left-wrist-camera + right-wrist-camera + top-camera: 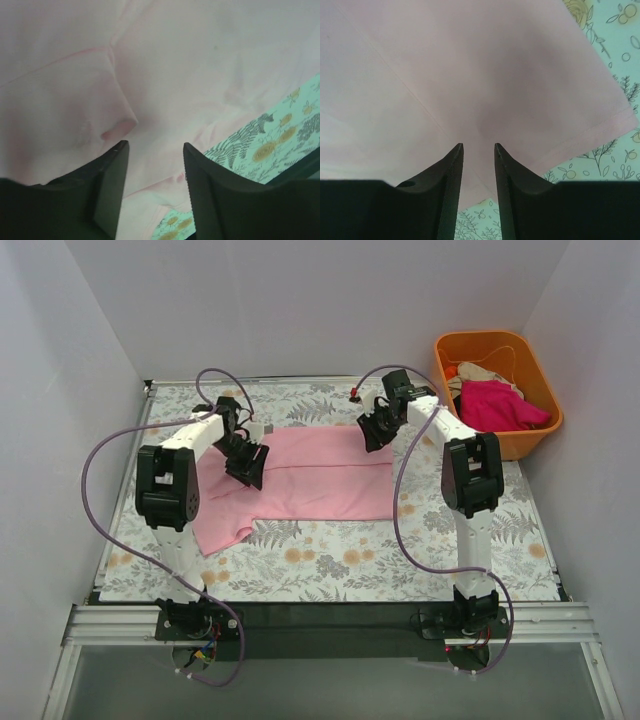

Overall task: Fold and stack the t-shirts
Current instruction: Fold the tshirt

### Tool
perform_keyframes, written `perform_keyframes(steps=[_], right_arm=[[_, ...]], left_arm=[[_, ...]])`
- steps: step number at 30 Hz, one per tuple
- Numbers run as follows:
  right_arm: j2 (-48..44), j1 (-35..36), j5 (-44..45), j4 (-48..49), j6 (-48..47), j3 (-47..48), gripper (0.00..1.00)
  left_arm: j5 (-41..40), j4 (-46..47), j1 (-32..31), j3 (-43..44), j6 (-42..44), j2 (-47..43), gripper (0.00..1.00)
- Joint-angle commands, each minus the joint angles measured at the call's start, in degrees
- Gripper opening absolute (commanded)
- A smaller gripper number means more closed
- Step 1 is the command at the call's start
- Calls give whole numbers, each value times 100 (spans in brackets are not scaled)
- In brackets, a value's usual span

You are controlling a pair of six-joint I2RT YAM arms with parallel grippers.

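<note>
A light pink t-shirt point(310, 480) lies spread across the middle of the floral table, folded lengthwise, with a sleeve sticking out at the near left. My left gripper point(248, 468) hovers over its left part, jaws open and empty; in the left wrist view point(155, 150) pink cloth point(190, 65) with a small fold fills the frame. My right gripper point(376, 430) is over the shirt's far right corner, jaws open and empty; in the right wrist view point(478, 148) the shirt's hem corner point(620, 120) shows. A magenta t-shirt point(498, 405) and a cream one point(478, 371) lie in the tub.
An orange plastic tub point(530, 436) stands at the table's far right corner. The floral tablecloth point(350, 560) shows in front of the shirt. White walls close in the left, back and right sides. Purple cables loop from both arms.
</note>
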Motion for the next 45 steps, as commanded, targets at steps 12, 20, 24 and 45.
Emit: perform_keyframes(steps=[12, 20, 24, 45], right_arm=[[-2372, 35, 70, -431, -1328, -2562, 40], [-2953, 491, 747, -335, -1611, -3820, 40], [-2830, 597, 924, -80, -1505, -3961, 40], [-2698, 905, 1390, 448, -1620, -4067, 35]], left_arm=[[606, -2091, 1079, -771, 2489, -2422, 52], [-861, -1724, 1124, -2856, 3634, -3784, 43], [-1458, -1012, 922, -3911, 4021, -4058, 40], [-1522, 414, 860, -4907, 4699, -4500, 37]])
